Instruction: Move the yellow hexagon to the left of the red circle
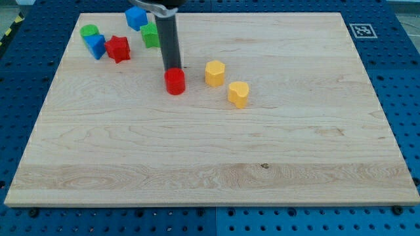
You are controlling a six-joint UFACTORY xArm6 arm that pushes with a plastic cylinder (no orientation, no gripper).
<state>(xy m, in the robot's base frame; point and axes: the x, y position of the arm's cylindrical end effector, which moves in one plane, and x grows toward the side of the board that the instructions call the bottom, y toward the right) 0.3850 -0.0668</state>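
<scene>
The yellow hexagon lies on the wooden board, right of the red circle, with a gap between them. My tip stands just behind the red circle, at its top edge in the view, touching or nearly touching it. The rod rises straight up from there to the view's top. The tip is left of the yellow hexagon and apart from it.
A second yellow block, heart-like, lies right of and below the hexagon. At the view's top left sit a red star, two blue blocks and two green blocks.
</scene>
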